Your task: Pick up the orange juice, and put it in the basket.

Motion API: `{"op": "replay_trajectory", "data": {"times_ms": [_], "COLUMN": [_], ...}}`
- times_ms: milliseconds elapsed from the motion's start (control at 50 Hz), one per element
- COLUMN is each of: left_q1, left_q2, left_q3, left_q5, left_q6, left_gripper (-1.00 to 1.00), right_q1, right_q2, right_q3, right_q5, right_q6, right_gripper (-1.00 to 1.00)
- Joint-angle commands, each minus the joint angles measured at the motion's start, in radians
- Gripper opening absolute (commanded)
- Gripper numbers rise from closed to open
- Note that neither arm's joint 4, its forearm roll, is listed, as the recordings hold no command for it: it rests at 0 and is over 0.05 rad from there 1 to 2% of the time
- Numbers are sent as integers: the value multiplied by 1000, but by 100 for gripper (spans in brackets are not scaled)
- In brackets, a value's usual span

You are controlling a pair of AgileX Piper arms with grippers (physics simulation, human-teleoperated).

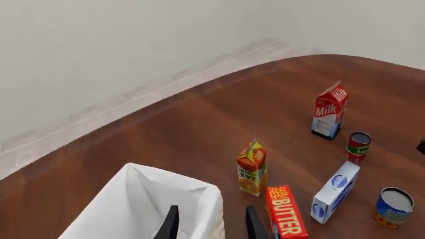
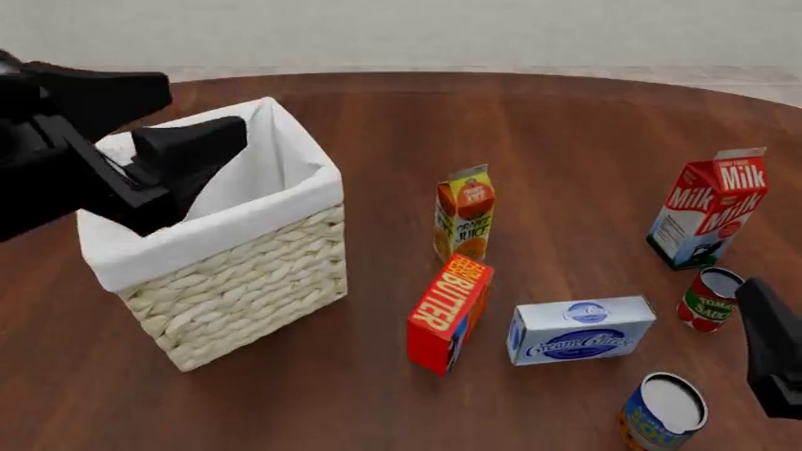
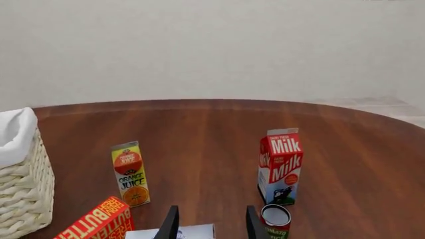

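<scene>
The small orange and yellow-green gable-top juice carton stands upright on the dark wood table, just right of the big pale wicker basket with its white cloth liner, with the red butter box close in front of it; nothing grips it. The left gripper hangs over the basket's near corner, fingers spread and empty. The right gripper is also parted and empty, low at the near right by the blue-and-white cream cheese box, red-and-white milk carton and two cans.
</scene>
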Motion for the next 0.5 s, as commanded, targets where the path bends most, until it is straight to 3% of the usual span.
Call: {"op": "replay_trajectory", "data": {"times_ms": [20, 60, 120, 180, 280, 320, 400, 500], "left_q1": [-90, -87, -67, -103, -99, -97, -74, -86], "left_q2": [271, 338, 412, 493, 625, 675, 765, 847], "left_q3": [-170, -220, -253, -332, -415, -424, -487, -529], "left_q5": [-32, -27, -58, -19, -8, -27, 0, 18], "left_q6": [48, 59, 159, 110, 156, 234, 236, 298], "left_gripper": [100, 100, 100, 100, 100, 100, 100, 100], "right_q1": [2, 3, 4, 7, 9, 8, 7, 4], "right_q2": [-4, -4, -5, -4, -4, -4, -4, -4], "right_q3": [-3, -1, -5, -6, -4, -3, -2, 0], "right_q5": [3, 1, 5, 8, 8, 9, 9, 8], "right_q6": [3, 4, 6, 7, 7, 8, 8, 10], "right_gripper": [100, 100, 100, 100, 100, 100, 100, 100]}}
